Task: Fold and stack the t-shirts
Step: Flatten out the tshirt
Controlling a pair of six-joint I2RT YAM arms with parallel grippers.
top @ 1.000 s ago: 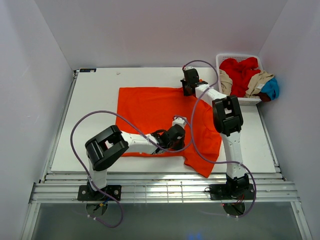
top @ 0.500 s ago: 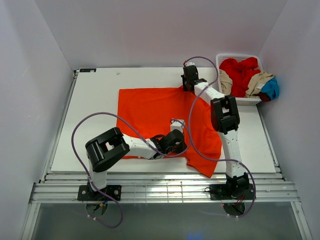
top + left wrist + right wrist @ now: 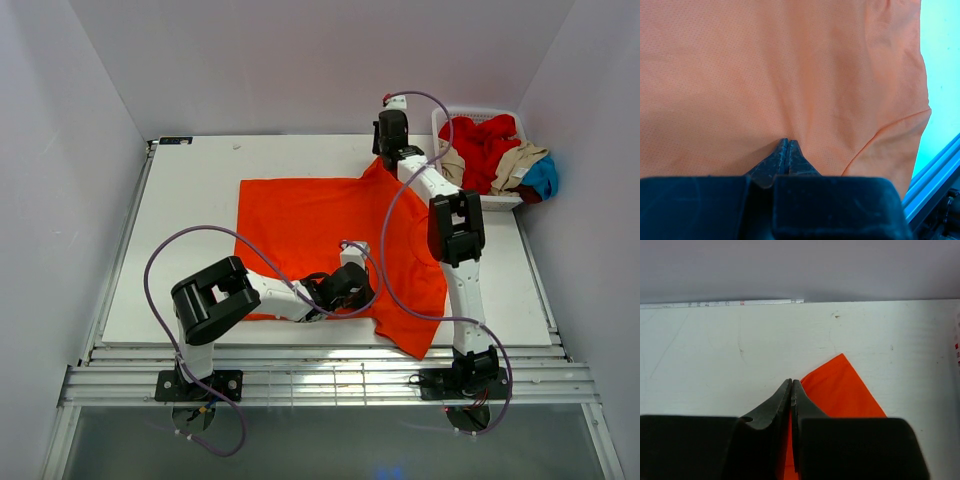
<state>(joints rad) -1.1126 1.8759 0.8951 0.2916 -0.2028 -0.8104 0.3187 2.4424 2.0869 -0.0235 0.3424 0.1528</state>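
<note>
Right wrist view first: the right gripper (image 3: 791,383) has its jaws squeezed together, and a strip of the orange t-shirt (image 3: 840,390) runs up between them, so it has the cloth. From the top camera, that grip sits at the shirt's far edge, on the side toward the basket (image 3: 480,112), and the fabric tents up into a peak under the fingers.

Over to the left gripper (image 3: 788,142): its jaws are closed to a sliver and creases in the orange cloth converge on the tips, which reads as a pinch of fabric near the near hem.

Now the relation that matters. The shirt's body lies spread on the table (image 3: 190,220) between the two grips. It runs from the right gripper down toward the arm bases and off to the left, with one sleeve trailing at the near right. The right arm owns the far edge and the left arm the near one, so my guess is a fold across that span.

The red shirt (image 3: 485,140), tan shirt (image 3: 520,160) and blue shirt (image 3: 545,178) wait heaped in the basket, well apart from both grips.
</note>
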